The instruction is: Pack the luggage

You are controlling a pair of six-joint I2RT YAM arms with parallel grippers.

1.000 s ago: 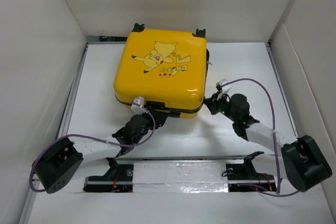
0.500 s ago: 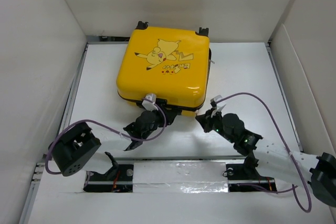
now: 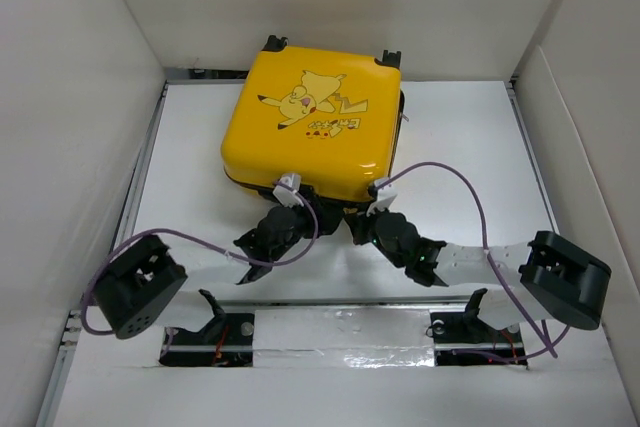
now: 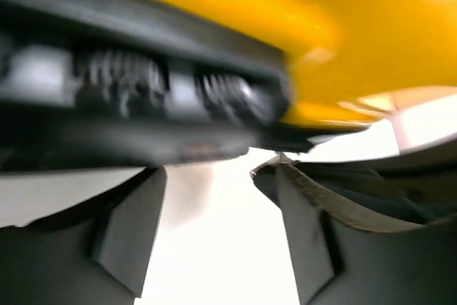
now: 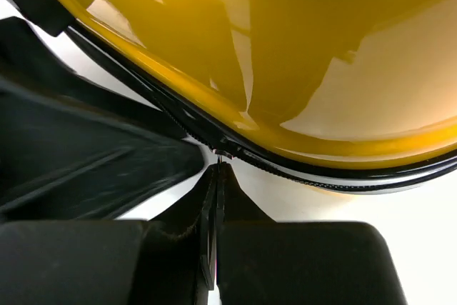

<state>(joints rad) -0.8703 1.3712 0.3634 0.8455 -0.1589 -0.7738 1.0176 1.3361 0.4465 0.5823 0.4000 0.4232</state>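
The luggage [image 3: 310, 142] is a yellow hard-shell suitcase with a Pikachu cartoon, lying flat and closed at the back middle of the table. My left gripper [image 3: 300, 211] is open at its front edge, under the black handle trim [image 4: 136, 105]; its fingers [image 4: 132, 237] hold nothing. My right gripper [image 3: 362, 228] is at the front edge just to the right of it. In the right wrist view its fingers [image 5: 235, 208] are pressed together, their tips on the zipper pull [image 5: 223, 153] of the black zipper line under the yellow shell [image 5: 321, 48].
White walls [image 3: 90, 97] close in the table on the left, back and right. A metal rail [image 3: 340, 332] with the arm bases runs along the near edge. Purple cables [image 3: 470, 197] loop over both arms.
My right arm has swung left along the suitcase's front edge, from the right front corner toward the middle. The suitcase has shifted slightly back and turned. My left gripper has moved a little right.
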